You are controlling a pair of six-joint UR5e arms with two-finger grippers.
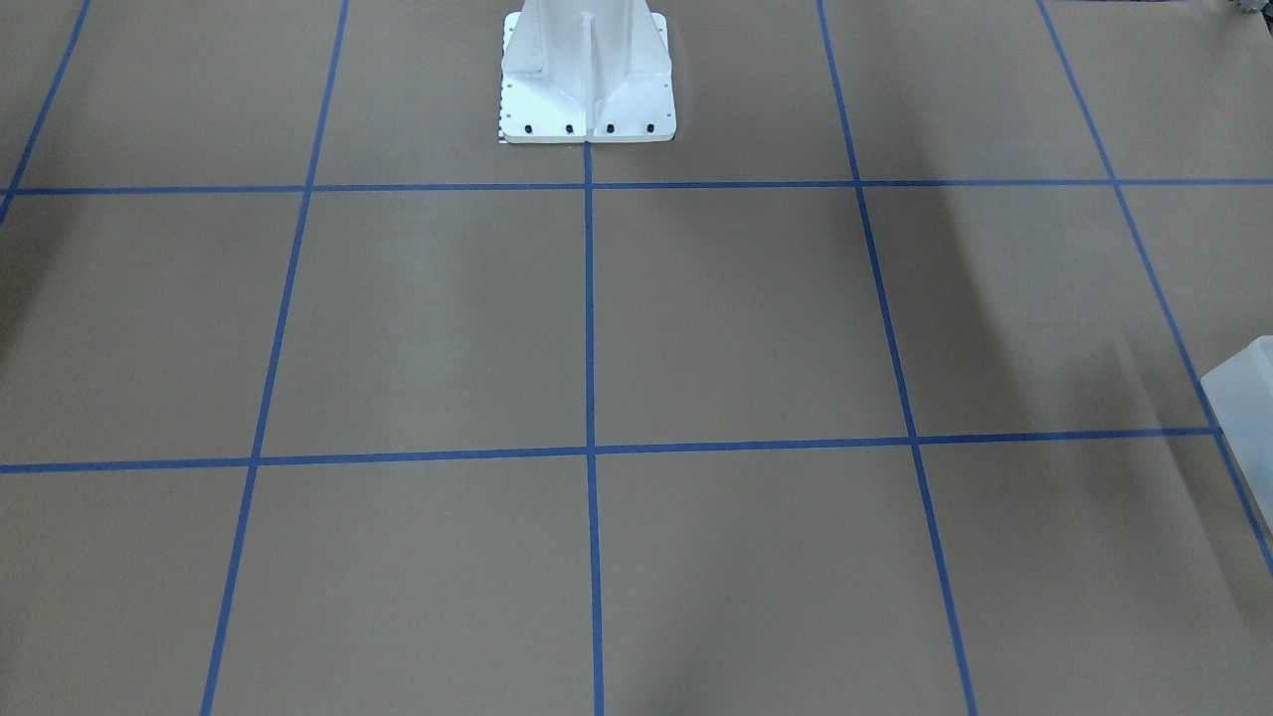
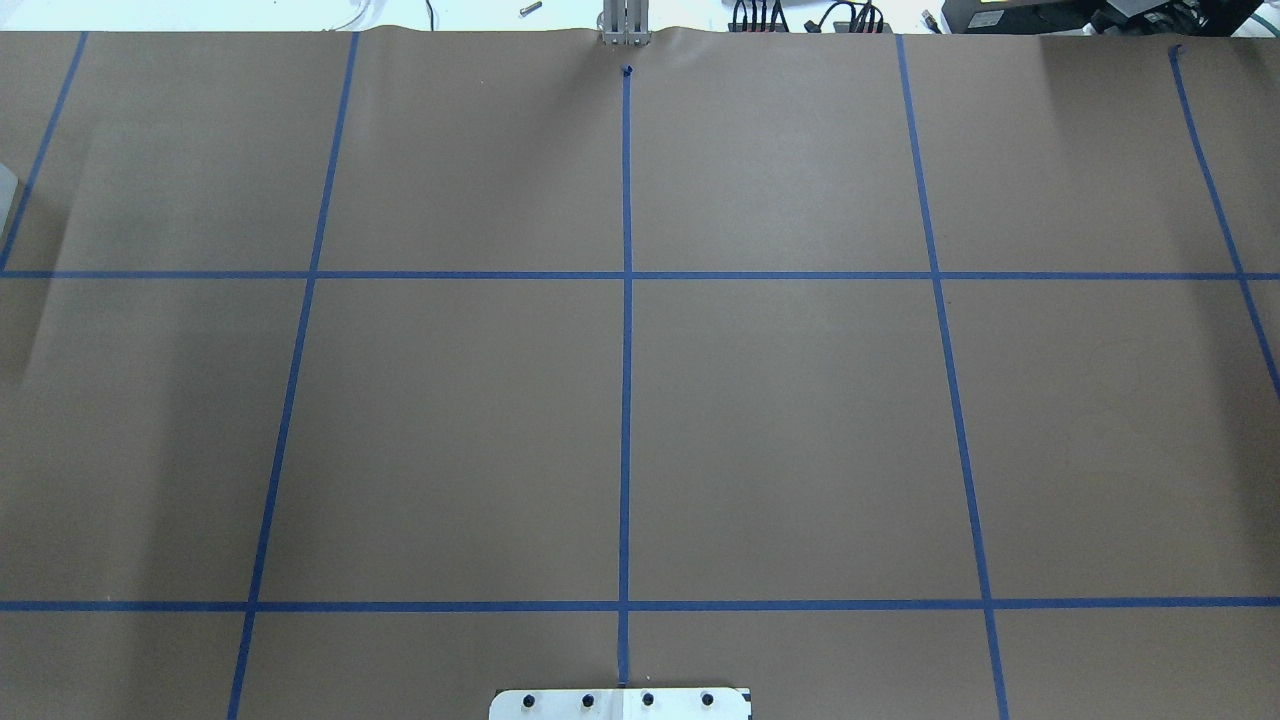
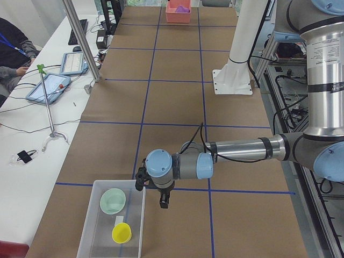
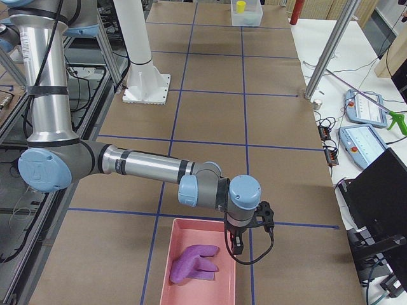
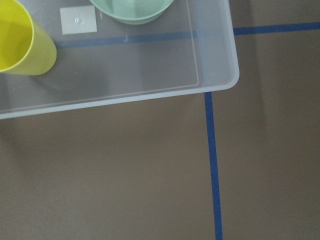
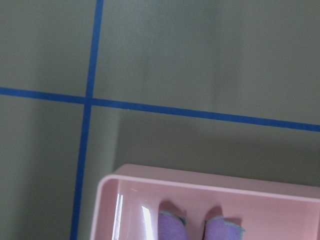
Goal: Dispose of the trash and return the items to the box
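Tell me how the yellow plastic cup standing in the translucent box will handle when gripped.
The yellow plastic cup looks thin-walled and empty, so probably light and squeezable. Its smooth sides may slip. Standing upright in the translucent plastic box, it could tip if nudged.

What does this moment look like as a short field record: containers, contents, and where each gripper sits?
box: translucent whitish plastic box, at the table end on the robot's left
box contents: pale green bowl and yellow cup, both upright
tray: pink plastic tray, at the opposite table end
tray contents: crumpled purple cloth
left gripper: beside the box; open or shut cannot be told
right gripper: by the tray's rim; open or shut cannot be told
table: brown paper-covered table with a blue tape grid
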